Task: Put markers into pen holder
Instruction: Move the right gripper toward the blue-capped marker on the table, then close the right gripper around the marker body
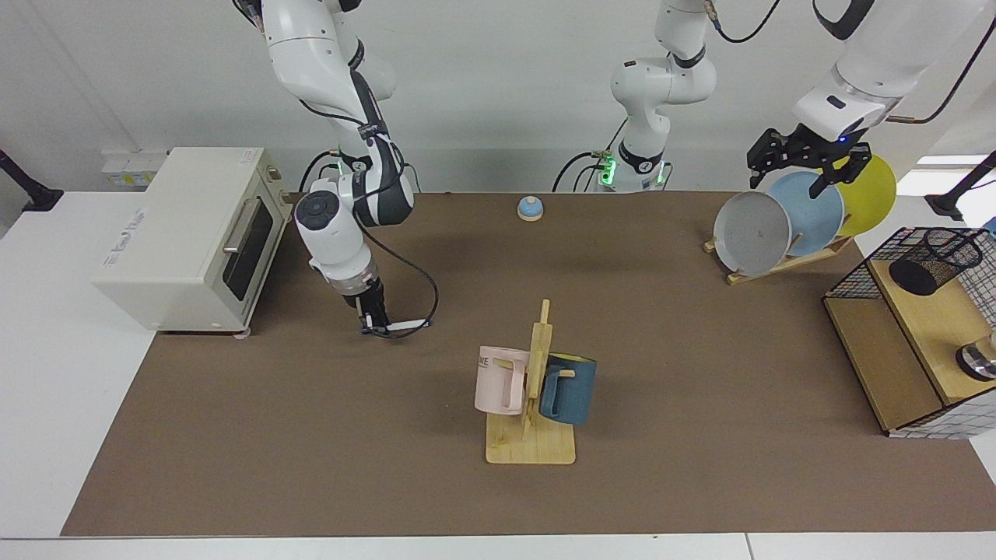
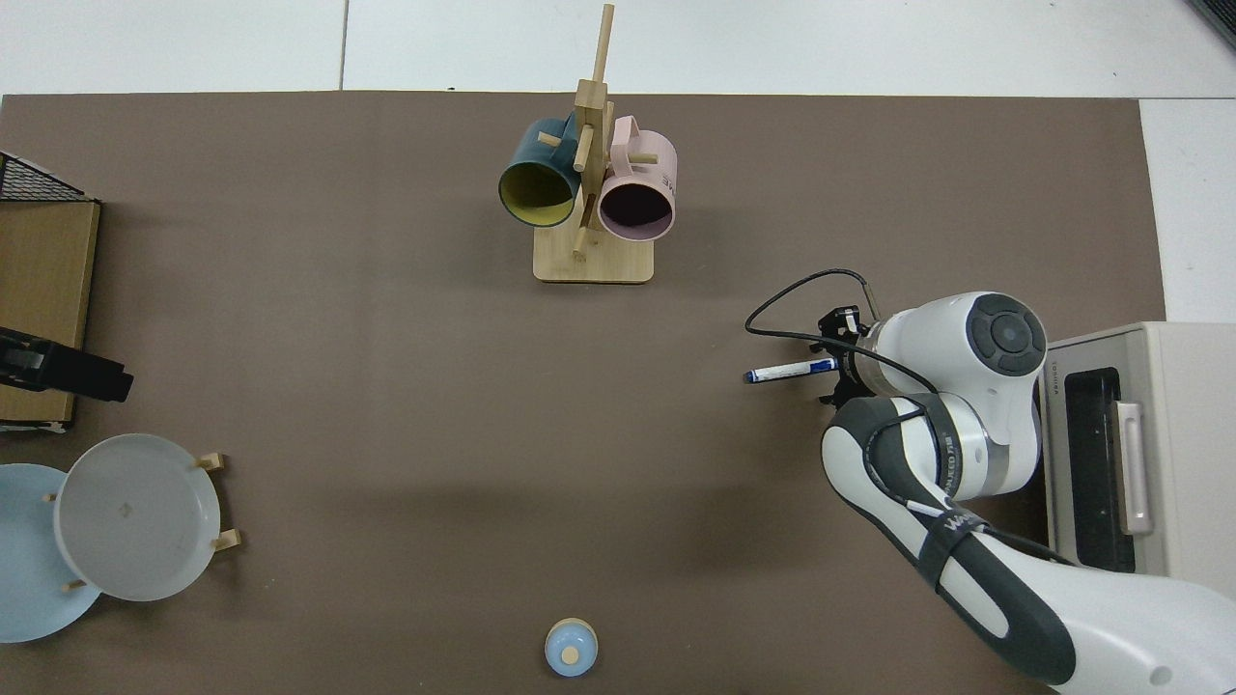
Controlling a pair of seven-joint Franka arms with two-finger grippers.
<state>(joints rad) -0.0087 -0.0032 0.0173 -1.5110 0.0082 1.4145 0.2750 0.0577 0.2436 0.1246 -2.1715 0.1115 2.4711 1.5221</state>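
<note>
Right gripper (image 1: 377, 327) jaws clamped on one end of the marker (image 1: 406, 324); it sticks out level from the jaws, long axis sideways, still on the table (image 1: 311, 435). Holder (image 1: 934, 260) sits on the rack (image 1: 871, 350) well apart across the table, far from these jaws. Left gripper (image 1: 809, 159) waits above the plates (image 1: 778, 225), jaws apart, much nearer the holder.
</note>
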